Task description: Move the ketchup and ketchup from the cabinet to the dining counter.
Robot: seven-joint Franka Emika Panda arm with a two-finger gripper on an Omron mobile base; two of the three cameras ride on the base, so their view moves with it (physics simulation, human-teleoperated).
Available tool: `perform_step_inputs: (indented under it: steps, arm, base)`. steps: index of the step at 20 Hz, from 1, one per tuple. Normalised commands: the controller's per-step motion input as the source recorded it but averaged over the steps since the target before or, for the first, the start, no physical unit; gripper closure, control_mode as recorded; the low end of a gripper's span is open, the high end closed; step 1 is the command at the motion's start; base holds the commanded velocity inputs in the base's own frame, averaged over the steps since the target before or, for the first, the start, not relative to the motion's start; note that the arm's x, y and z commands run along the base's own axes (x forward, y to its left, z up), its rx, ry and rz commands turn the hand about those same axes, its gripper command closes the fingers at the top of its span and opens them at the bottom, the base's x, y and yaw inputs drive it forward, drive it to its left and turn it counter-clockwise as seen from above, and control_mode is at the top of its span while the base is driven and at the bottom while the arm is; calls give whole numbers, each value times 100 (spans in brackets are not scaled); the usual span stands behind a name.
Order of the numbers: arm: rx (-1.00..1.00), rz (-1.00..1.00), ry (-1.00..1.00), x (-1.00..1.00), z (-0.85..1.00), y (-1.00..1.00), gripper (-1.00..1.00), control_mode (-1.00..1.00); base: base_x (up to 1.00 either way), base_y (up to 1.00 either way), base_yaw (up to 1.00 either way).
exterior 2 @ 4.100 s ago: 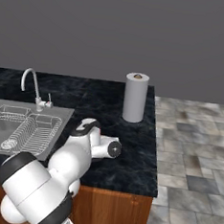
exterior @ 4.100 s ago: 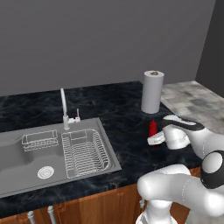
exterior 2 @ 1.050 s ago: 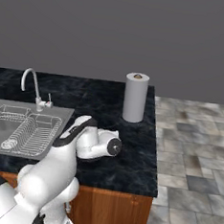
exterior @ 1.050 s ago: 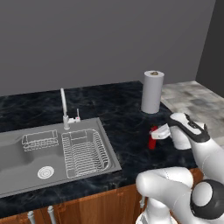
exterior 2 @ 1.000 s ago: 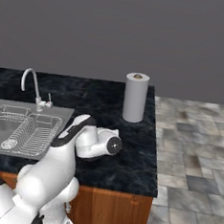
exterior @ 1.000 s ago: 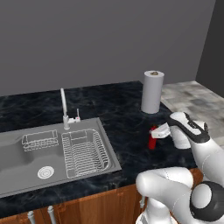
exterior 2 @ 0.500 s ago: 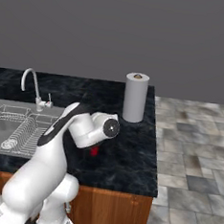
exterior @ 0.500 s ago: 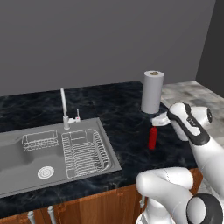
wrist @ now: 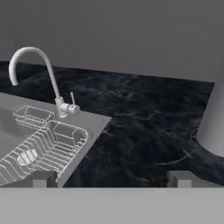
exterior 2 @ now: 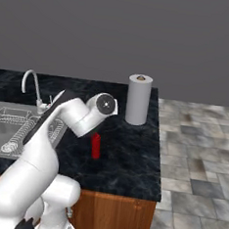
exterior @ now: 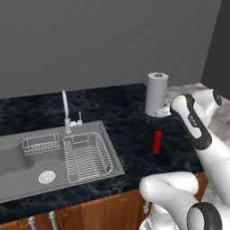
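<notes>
One ketchup bottle (exterior: 157, 142) stands upright on your dining counter (exterior: 130, 121), all red, alone on the black marble and touching nothing. From the bottle, the paper towel roll (exterior: 156, 95) sits at about twelve o'clock, well apart, near the right edge of the marble, with the grey stone floor beyond. The sink (exterior: 27, 157) with its wire rack (exterior: 87, 157) lies off at nine o'clock, and the tap (exterior: 66, 112) rises at roughly ten o'clock behind the basin.

Your gripper (wrist: 112, 178) is released: in the hand view both grey fingertips (wrist: 40, 179) stand wide apart with nothing between them, looking out low over the marble toward the tap (wrist: 43, 74) and the rack. In the base views the arm's wrist hangs above the counter, up and clear of the bottle, between it and the paper towel roll.
</notes>
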Motion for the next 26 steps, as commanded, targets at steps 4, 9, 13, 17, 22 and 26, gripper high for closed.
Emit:
perform_step_inputs:
  steps: [4,9,13,17,22,26]
  arm:
    - [-29,-13,36,-27,52,53,-100,-100]
    - [-28,-19,36,-33,51,56,-100,-100]
    - [-14,-20,24,-35,43,49,-100,-100]
    - [0,-14,9,-27,15,14,-100,-100]
    - [1,-11,3,-23,0,0,-100,-100]
    - [6,-8,-5,-31,-3,5,-100,-100]
  base:
    - [0,0,0]
    - [0,0,0]
    - [0,0,0]
    - [0,0,0]
    - [0,0,0]
    - [0,0,0]
